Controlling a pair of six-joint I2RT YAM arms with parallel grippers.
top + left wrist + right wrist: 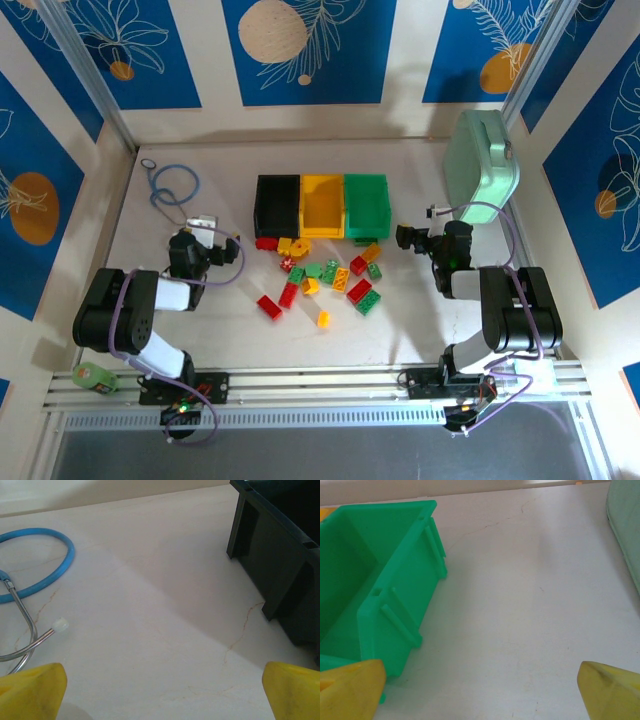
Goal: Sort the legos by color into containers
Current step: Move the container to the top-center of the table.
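Three containers stand in a row at the back middle: black (277, 205), yellow (322, 205) and green (366, 205). Several legos (325, 275) in red, yellow and green lie scattered on the table just in front of them, including a red one (268, 306) and a yellow one (323, 319) nearest me. My left gripper (233, 250) hovers left of the pile, open and holding nothing; its wrist view has the black container (280, 555) at the right. My right gripper (405, 238) is open and empty right of the pile, beside the green container (380, 590).
A blue-tubed stethoscope (170, 185) lies at the back left, also in the left wrist view (50, 570). A large mint-green case (482, 165) leans at the back right, its edge (625, 535) close to my right gripper. Walls close in the table.
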